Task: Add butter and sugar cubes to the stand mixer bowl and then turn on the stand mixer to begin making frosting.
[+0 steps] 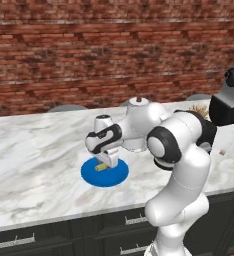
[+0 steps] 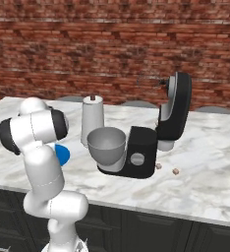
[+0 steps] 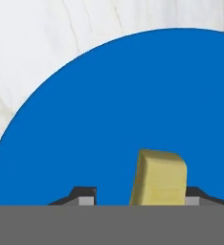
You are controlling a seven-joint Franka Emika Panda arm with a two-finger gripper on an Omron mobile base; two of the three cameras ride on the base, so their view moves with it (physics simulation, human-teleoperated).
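The gripper [image 3: 139, 201] hangs low over a blue plate [image 3: 133, 95], its two dark fingertips [image 3: 85, 197] standing part open. The butter [image 3: 158, 178], a small pale-yellow block with rounded corners and a matte face, lies between the fingers, close against the one on the right side of the hand view and with a clear gap to the other. Whether either pad actually touches it I cannot tell, so a grip is not certain.

The plate is flat, round and glossy blue, resting on a white marble counter [image 1: 34, 150] with grey veining. In the left base view the gripper [image 1: 108, 165] points straight down onto the plate [image 1: 105, 173], with the butter [image 1: 102, 166] just showing below the hand. The white arm is folded forward, elbow high, wrist bent down.

Well off to the fingers' side stands the stand mixer [image 2: 154, 138], boxy and black with its head tilted up. The stand mixer bowl [image 2: 106, 145], smooth grey metal, deep and wide-mouthed, sits at its front. A tall white cylindrical roll [image 2: 93, 120] stands just behind the bowl. Two small brown cubes [image 2: 176, 171] lie on the marble beside the mixer's base. A red brick wall [image 2: 112, 44] runs behind.
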